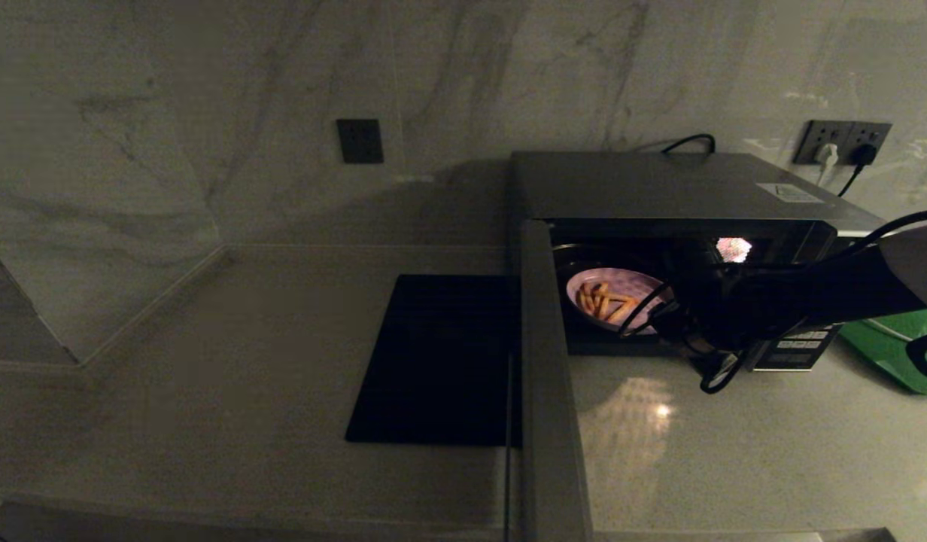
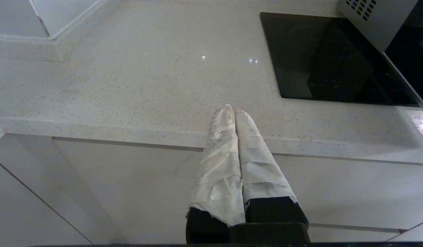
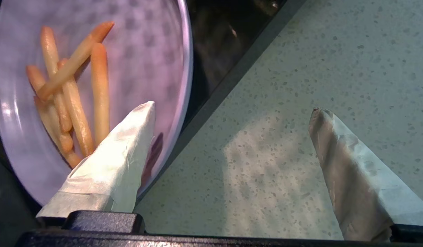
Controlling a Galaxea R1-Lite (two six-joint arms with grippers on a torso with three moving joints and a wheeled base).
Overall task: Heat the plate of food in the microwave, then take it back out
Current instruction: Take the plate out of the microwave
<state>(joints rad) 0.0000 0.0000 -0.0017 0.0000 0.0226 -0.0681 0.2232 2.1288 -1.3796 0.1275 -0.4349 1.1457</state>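
The microwave stands on the counter with its door swung wide open toward me. Inside it sits the pale lilac plate of food, and the right wrist view shows the plate with its orange-yellow fries from close up. My right gripper is open at the microwave's mouth. One taped finger hangs over the plate's near rim, and the other is over the counter outside, holding nothing. My left gripper is shut and empty, parked by the counter's front edge.
A flat black glass cooktop lies on the counter left of the open door. A green tray sits to the right of the microwave, partly behind my right arm. Wall sockets with plugged cables are at the back right.
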